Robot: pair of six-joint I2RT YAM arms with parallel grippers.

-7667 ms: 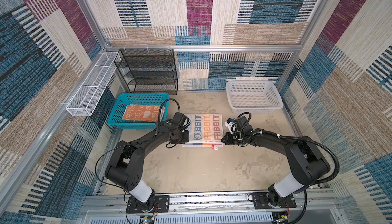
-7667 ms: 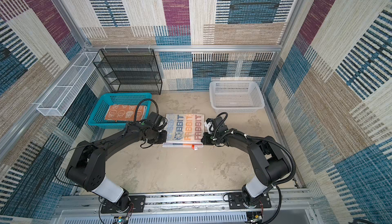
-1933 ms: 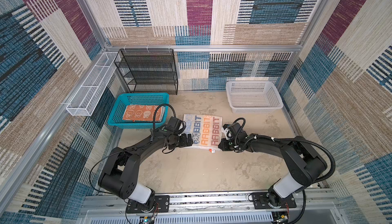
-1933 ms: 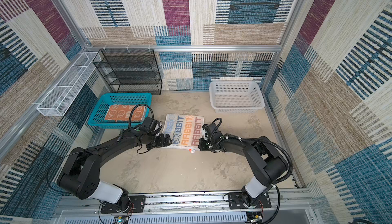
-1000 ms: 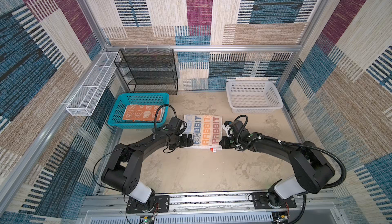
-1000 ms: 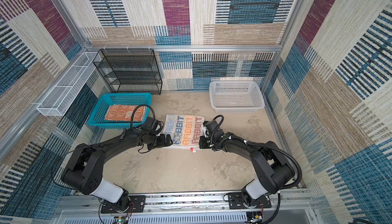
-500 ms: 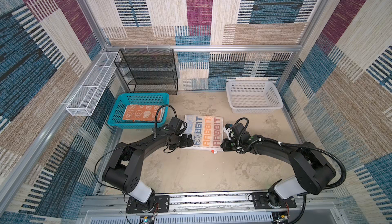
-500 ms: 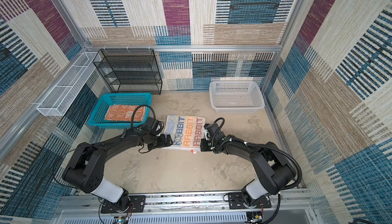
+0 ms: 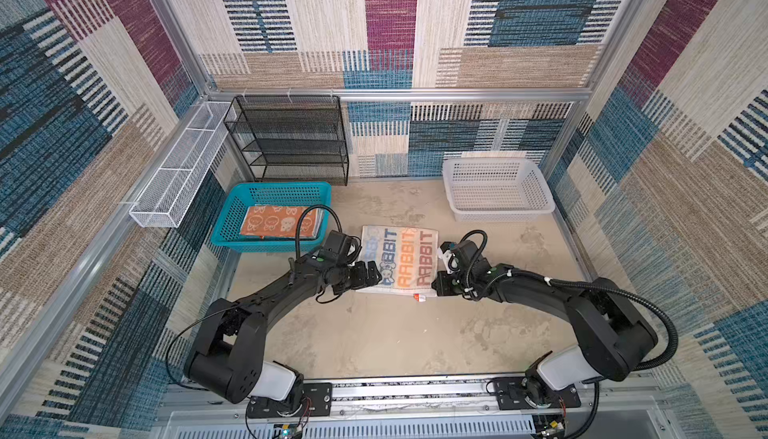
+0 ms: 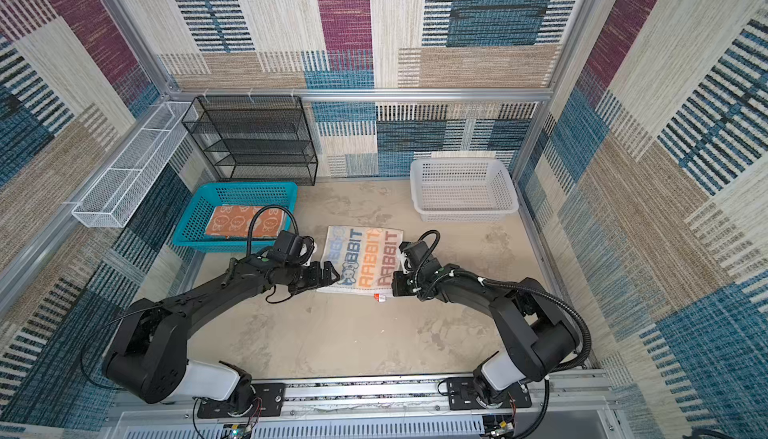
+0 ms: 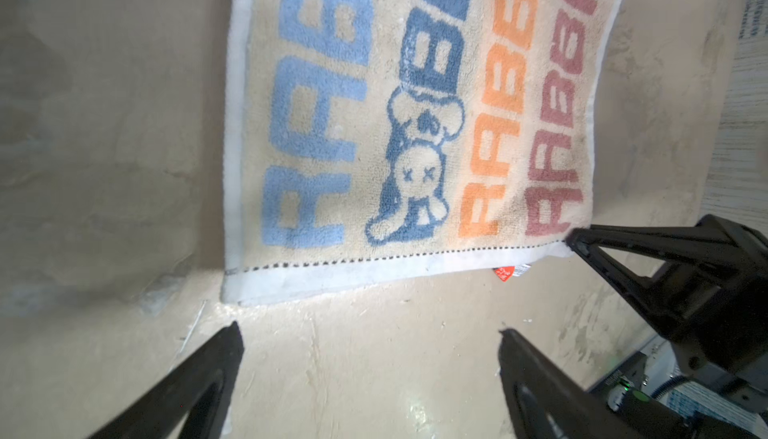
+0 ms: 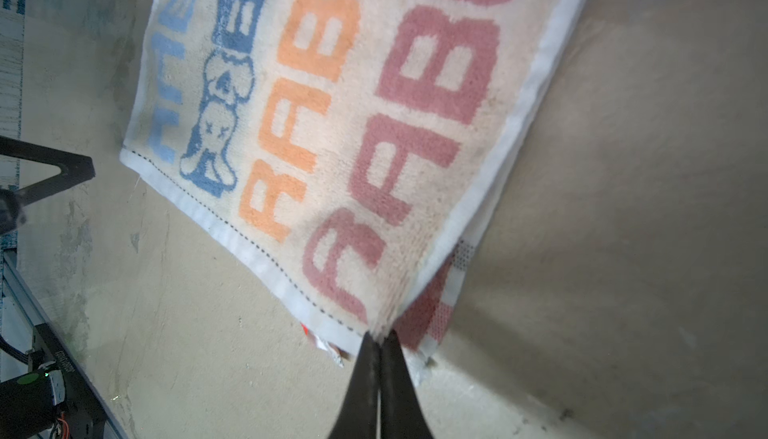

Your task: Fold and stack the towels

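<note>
1. At the middle of the desk (image 9: 374, 333) lies the lettered towel (image 9: 399, 260), near hem toward me.
2. My right jaws clench its near right corner.
3. My left jaws, released, hang just short of its near left corner.

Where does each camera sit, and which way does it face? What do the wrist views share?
Both top views: high at the front, facing down over the table; left arm and right arm show whole.
Left wrist: on the left arm, looking past the left jaws, open, at the RABBIT towel; the right jaws show.
Right wrist: on the right arm, looking past the right jaws, shut on the towel's corner; a left jaw tip shows.
Shared: both wrist views show the towel and the other arm's jaws.
</note>
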